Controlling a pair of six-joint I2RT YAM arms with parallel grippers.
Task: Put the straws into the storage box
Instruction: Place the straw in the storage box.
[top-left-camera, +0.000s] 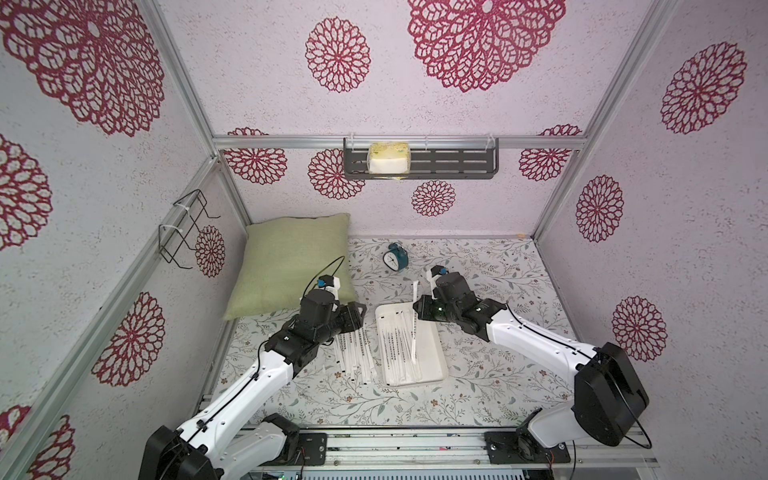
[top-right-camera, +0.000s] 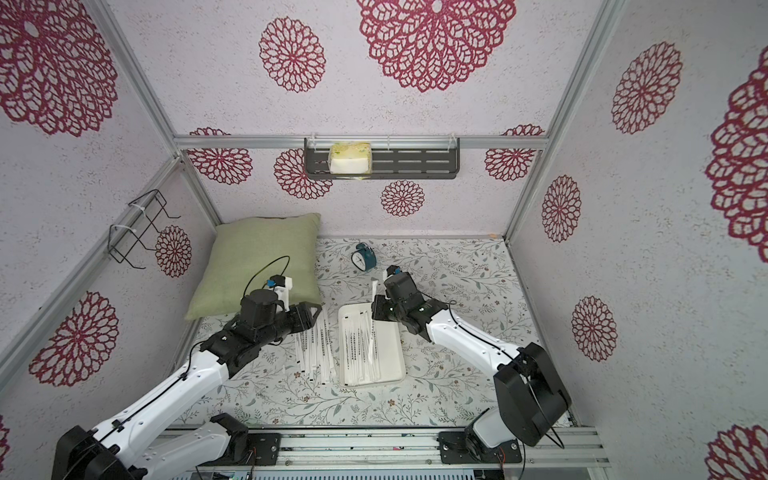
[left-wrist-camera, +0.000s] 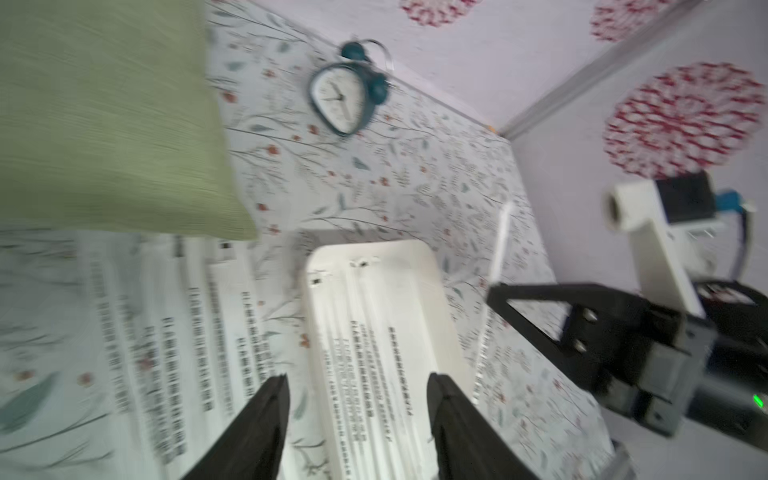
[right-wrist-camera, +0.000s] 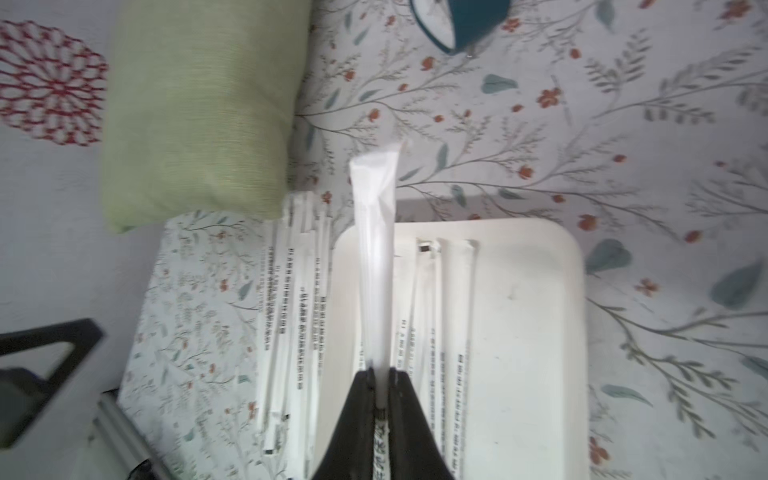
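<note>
Right end effector (right-wrist-camera: 379, 372) grips one straw (right-wrist-camera: 374, 249) over the storage box (right-wrist-camera: 519, 332). Left end effector (left-wrist-camera: 357, 378), released, hovers at its 10 o'clock.

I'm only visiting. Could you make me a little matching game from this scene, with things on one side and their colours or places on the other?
1 pillow
2 alarm clock
3 storage box
4 yellow pack

A on the wall shelf
B teal
C holds several straws
D green

Pairs: 1-D, 2-B, 3-C, 4-A
</note>
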